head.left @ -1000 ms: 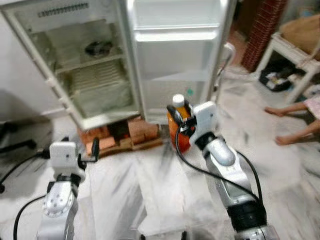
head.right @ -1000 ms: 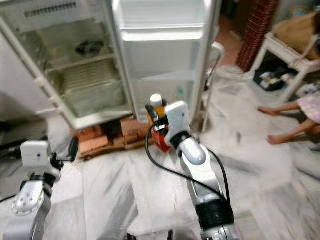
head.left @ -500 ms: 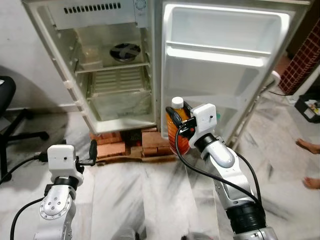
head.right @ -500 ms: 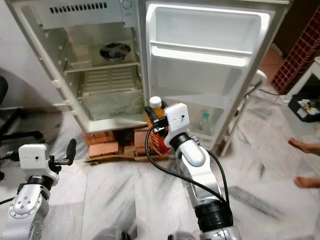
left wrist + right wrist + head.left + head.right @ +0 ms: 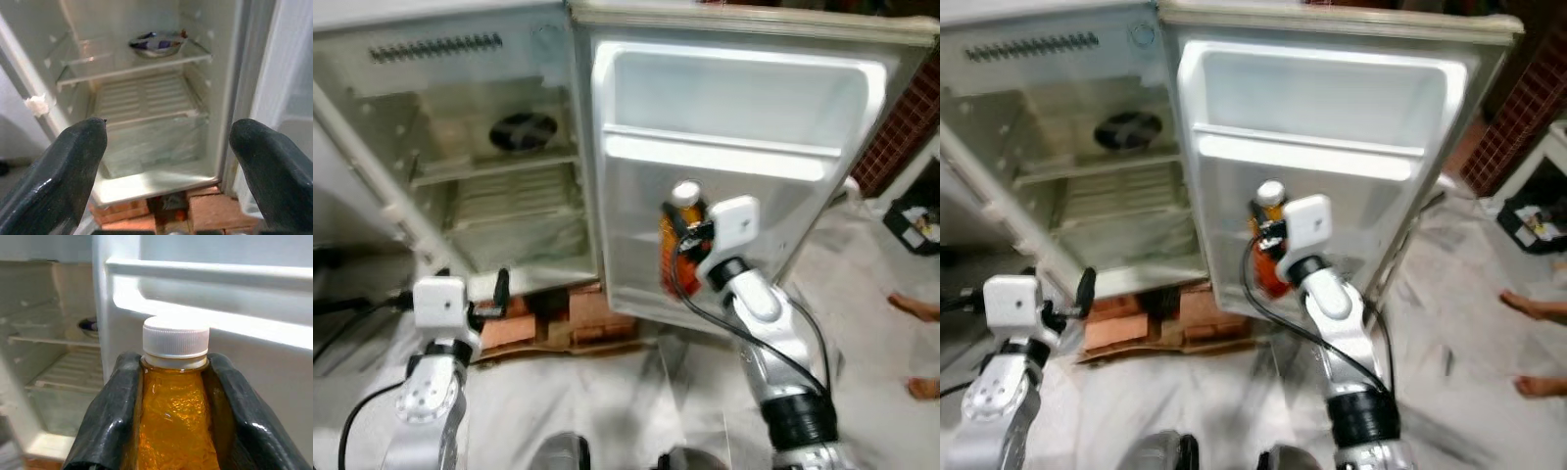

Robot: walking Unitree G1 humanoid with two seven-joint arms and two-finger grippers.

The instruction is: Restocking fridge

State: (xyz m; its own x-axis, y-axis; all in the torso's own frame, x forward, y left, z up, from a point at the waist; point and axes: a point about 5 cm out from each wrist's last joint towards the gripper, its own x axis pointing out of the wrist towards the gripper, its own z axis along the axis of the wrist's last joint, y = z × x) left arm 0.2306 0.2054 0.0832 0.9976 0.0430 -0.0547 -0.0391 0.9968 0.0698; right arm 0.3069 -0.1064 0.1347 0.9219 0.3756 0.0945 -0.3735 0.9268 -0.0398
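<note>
the right gripper (image 5: 171,406) is clamped on the neck of a white-capped clear plastic bottle of orange drink (image 5: 677,245), likely heavy, slick and bottom-weighted, at 12 o'clock before the white open fridge door (image 5: 744,108), while the left gripper (image 5: 168,147) hangs spread apart at 8 o'clock.

my count: 1 orange bottle (image 5: 176,431) | 1 fridge (image 5: 460,147) | 1 bowl (image 5: 157,43) | 2 door shelves (image 5: 715,157)
</note>
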